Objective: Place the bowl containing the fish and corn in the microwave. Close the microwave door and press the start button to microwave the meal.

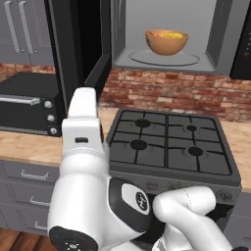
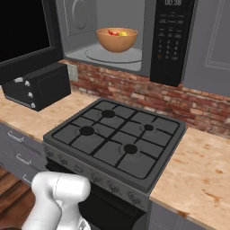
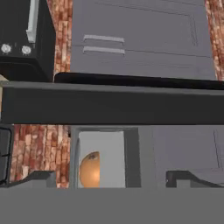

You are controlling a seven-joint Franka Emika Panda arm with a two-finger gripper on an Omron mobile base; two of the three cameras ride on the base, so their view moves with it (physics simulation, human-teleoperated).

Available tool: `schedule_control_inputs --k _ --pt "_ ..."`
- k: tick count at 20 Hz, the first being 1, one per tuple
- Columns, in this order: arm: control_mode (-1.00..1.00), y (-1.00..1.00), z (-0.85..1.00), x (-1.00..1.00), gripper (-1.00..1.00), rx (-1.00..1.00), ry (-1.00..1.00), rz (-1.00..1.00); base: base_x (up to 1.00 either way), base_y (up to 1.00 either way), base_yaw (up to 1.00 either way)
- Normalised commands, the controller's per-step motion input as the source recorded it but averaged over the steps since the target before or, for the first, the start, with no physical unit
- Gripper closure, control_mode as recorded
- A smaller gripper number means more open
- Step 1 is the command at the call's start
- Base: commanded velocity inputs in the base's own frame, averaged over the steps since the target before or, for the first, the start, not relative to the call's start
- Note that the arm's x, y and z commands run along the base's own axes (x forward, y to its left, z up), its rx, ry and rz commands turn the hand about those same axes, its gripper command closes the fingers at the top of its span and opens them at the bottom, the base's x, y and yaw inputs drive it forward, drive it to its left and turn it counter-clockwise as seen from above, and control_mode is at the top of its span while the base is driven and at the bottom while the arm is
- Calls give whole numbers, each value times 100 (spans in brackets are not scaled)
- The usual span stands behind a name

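Sitting in the microwave [image 1: 218, 29] already: the bowl [image 1: 166, 43] with fish [image 2: 113, 33] and corn [image 2: 123, 33]. Still hanging open: the microwave door [image 1: 68, 44]. Gripper [image 3: 112, 179] spread wide, holding nothing; shutting and pressing start still waiting.

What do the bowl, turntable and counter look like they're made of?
Bowl: likely wood, matte orange-tan with a faint sheen.
Turntable under it: seems to be glass, a pale see-through disc on the grey microwave floor.
Counter: probably wood or laminate, tan with mottled grain, low gloss.
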Motion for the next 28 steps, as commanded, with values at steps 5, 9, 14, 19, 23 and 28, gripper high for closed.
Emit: schedule_control_inputs --k 5,9,14,19,23,28 --pt "-100 71 0 0 -100 -14 1 -3 0 0 0" --pt "-100 60 0 12 -100 -10 0 -7 0 0 0" --pt "-100 26 0 33 -100 -1 0 -16 0 0 0" --pt "-100 20 -1 37 -100 -1 0 -26 0 0 0" --pt "-100 35 0 36 -100 -1 0 -27 0 0 0" --pt "-100 21 -3 43 -100 0 0 -27 0 0 0"
